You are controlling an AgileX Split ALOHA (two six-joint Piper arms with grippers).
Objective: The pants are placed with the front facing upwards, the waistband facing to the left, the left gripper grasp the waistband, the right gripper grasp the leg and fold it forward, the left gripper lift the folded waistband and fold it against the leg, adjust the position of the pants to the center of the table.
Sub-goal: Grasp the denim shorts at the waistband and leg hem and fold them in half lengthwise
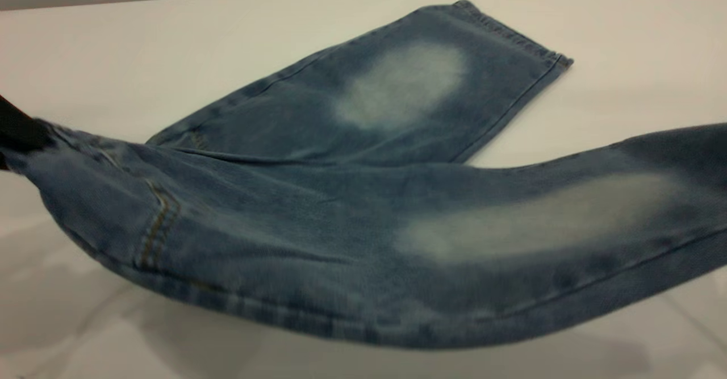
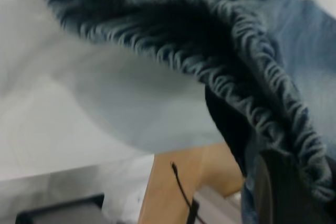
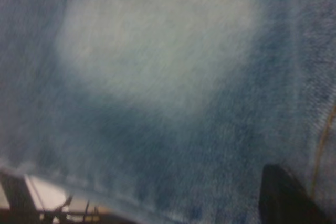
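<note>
Your black left tool [image 1: 17,132] pinches the gathered waistband of the faded blue denim pants [image 1: 352,220], near leg [image 1: 539,220] lifted off the white worktop [image 1: 85,72] mid-fold; the right tool's [image 3: 286,198] grip I cannot tell; second fold and centring remain.

Right claw [image 3: 286,198] mostly out of view.

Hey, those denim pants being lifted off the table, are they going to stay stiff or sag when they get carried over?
Probably sag: the pants already hang in a curve between their two raised ends. Likely floppy, since the far leg lies limp on the table. The gathered waistband bunches by the left gripper, so it may stretch.
</note>
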